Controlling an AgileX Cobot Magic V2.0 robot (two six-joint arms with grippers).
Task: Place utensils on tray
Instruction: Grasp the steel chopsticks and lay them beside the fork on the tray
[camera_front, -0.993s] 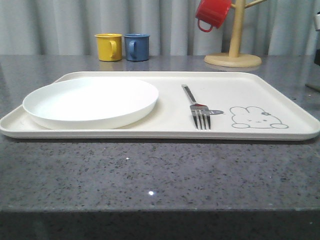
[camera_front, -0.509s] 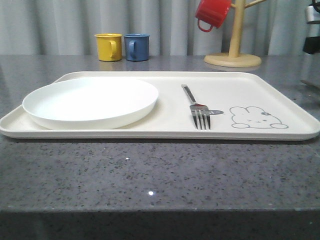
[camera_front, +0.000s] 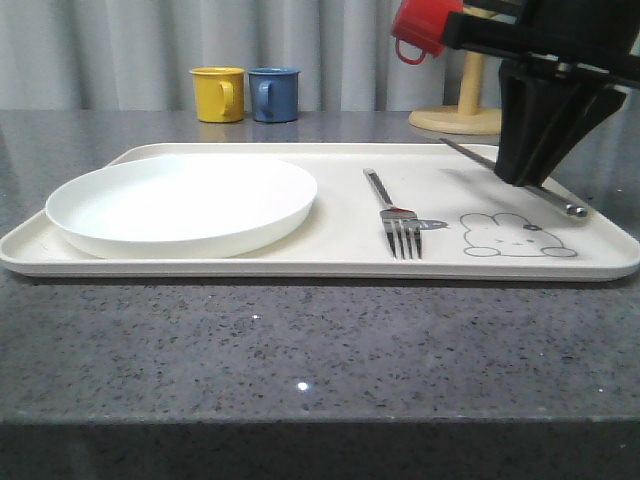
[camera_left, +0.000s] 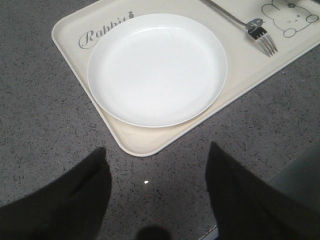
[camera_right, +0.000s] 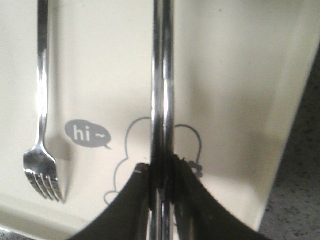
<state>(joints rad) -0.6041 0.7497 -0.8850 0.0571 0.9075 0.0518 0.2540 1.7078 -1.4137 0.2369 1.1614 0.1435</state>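
The cream tray (camera_front: 300, 265) lies across the grey table. A silver fork (camera_front: 398, 215) rests on it beside the rabbit drawing, tines toward me. My right gripper (camera_front: 524, 176) hangs over the tray's right part, shut on a pair of shiny chopsticks (camera_front: 556, 201) that slant down toward the near right rim. In the right wrist view the chopsticks (camera_right: 162, 75) run straight out from the shut gripper (camera_right: 162, 172), above the rabbit, with the fork (camera_right: 42, 100) alongside. My left gripper (camera_left: 157, 150) stands open above bare table near the tray's (camera_left: 75, 55) corner.
A round white plate (camera_front: 185, 200) takes up the tray's left half. Behind the tray stand a yellow mug (camera_front: 218, 93) and a blue mug (camera_front: 273, 93). A red mug (camera_front: 425, 28) hangs on a wooden mug tree (camera_front: 465, 115) at the back right.
My right arm has come in from the right edge, carrying the chopsticks over the tray's right part. Fork and plate have not moved.
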